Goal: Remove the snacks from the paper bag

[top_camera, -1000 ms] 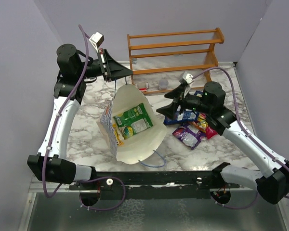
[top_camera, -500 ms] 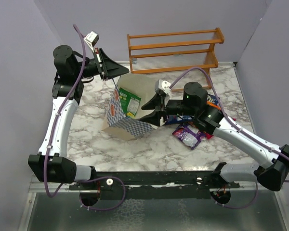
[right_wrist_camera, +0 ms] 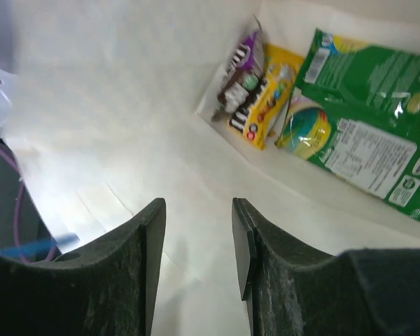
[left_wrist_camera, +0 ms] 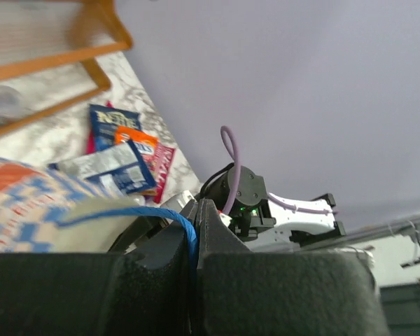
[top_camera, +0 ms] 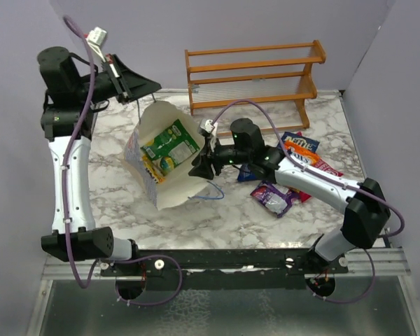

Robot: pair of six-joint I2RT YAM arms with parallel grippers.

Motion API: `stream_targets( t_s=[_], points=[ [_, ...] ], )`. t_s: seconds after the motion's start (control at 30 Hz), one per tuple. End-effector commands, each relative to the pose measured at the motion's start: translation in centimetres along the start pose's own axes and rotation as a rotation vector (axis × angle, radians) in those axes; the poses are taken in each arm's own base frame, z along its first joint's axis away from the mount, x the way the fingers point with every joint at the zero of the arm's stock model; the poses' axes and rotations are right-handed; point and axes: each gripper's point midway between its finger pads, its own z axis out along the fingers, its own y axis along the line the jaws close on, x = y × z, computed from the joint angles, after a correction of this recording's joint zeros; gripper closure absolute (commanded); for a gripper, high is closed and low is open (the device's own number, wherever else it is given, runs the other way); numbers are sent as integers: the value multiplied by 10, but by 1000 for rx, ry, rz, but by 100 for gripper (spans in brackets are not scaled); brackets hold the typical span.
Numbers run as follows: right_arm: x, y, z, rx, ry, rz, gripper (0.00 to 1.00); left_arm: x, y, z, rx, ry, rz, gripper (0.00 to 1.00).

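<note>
The left hand (top_camera: 151,85), in the upper left of the top view, is clamped shut on one blue cord (left_wrist_camera: 169,215) of the bag (top_camera: 169,194). It holds the bag tilted, left of centre, with the mouth facing the lower right. Inside lie a green packet (top_camera: 170,143) and a yellow packet (top_camera: 152,168), touching. The right wrist view also shows a small dark packet (right_wrist_camera: 236,73) just beside the yellow one. The right hand (right_wrist_camera: 196,238) is at the bag's mouth with its fingers apart, gripping nothing. Right of centre on the worktop (top_camera: 112,189) lie a blue packet (top_camera: 299,145), a purple packet (top_camera: 271,198) and a silver-blue packet (left_wrist_camera: 108,168), close together. A wooden rack (top_camera: 252,73) stands at the top.
</note>
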Motion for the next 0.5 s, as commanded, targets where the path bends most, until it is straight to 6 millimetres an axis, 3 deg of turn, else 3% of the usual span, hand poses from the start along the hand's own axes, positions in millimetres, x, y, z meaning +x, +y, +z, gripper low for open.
stream_targets(
  t_s=[0.0,0.13,0.27,0.47],
  points=[
    [-17,10,24,-86,-56,-11,57,-15,-6,-31,-90,-40,79,100],
    [-20,6,51,-77,-94,32,57,-20,-15,-31,-36,-34,82,100],
    [-21,-4,65,-38,-101,85,56,-6,-9,-28,-15,-35,68,100],
    [19,-13,64,9,-32,85,56,40,10,0,-18,32,7,100]
  ],
)
